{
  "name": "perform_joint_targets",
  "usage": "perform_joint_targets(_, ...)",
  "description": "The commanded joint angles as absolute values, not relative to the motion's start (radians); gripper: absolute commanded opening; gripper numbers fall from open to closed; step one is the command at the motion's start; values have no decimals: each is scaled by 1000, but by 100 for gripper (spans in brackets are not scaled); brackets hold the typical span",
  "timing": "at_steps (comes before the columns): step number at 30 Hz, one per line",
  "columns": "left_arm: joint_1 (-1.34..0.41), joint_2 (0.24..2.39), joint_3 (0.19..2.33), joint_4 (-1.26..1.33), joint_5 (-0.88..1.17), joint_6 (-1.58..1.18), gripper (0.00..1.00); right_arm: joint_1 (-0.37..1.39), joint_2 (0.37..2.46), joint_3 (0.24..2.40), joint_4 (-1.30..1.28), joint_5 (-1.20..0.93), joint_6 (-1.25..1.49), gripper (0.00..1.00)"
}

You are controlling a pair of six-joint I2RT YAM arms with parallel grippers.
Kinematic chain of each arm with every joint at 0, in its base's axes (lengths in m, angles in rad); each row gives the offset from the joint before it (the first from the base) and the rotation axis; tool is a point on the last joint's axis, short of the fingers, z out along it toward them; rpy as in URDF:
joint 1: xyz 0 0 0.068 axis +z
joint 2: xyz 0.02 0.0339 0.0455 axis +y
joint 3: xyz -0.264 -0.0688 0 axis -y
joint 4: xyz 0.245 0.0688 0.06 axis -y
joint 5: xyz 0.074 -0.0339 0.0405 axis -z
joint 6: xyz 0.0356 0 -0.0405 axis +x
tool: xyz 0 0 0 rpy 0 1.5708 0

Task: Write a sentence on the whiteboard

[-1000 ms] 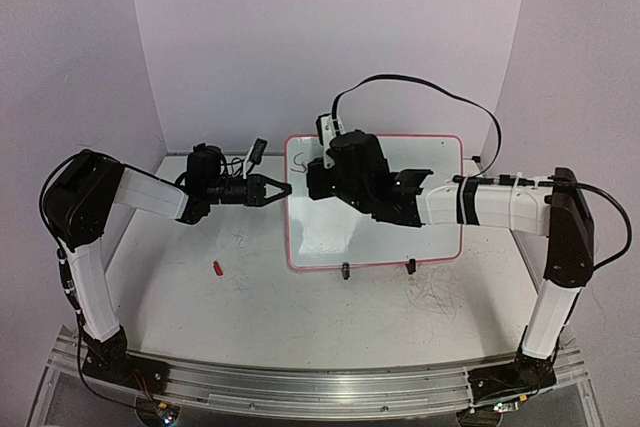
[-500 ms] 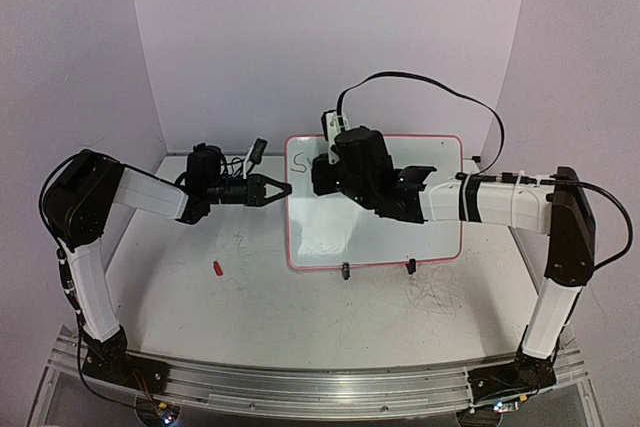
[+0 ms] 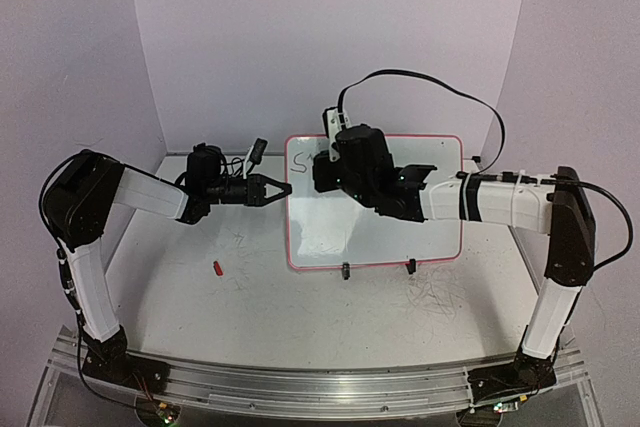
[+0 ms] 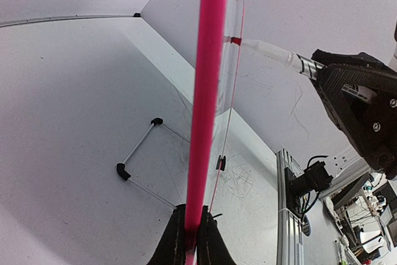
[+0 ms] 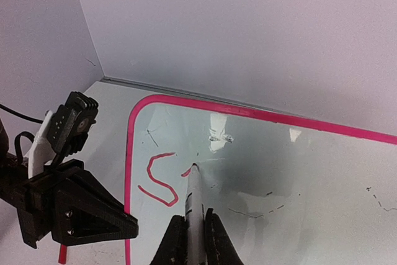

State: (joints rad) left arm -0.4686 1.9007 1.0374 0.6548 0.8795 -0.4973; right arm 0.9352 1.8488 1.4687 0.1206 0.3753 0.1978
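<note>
Whiteboard [image 3: 340, 232] sits on the table [image 3: 250, 317] from above, toward the back and right of centre, with its black clip feet [image 3: 346, 270] at the near edge. The left gripper [image 3: 284, 188] is closed on the board's left rim. The right gripper [image 3: 322, 175] is over the top-left corner. A small red piece [image 3: 216, 268], possibly a cap, lies well apart to the left.

The left wrist view shows the pink rim [image 4: 208, 91] pinched narrowly between the jaws, with the marker [image 4: 273, 54] touching the board beyond.

In the right wrist view the jaws are clamped on the white marker, whose tip rests on the board. The sentence [image 5: 158, 178] so far reads only a red "S", with the start of a second stroke beside it. No brand or label is legible.

The board looks thin, stiff, light and slick, so it would likely slide under pen pressure. The rim is the place to hold, clear of the ink, which probably smears.
</note>
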Motion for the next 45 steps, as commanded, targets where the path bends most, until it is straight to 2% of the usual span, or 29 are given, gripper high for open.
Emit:
perform_joint_targets(1, -473, 1868, 1041, 665, 886, -518, 0, 922, 1849, 1519, 159, 414, 179, 0)
perform_joint_targets(45, -474, 1867, 1037, 665, 887, -517, 0, 958, 1783, 1356, 114, 410, 270, 0)
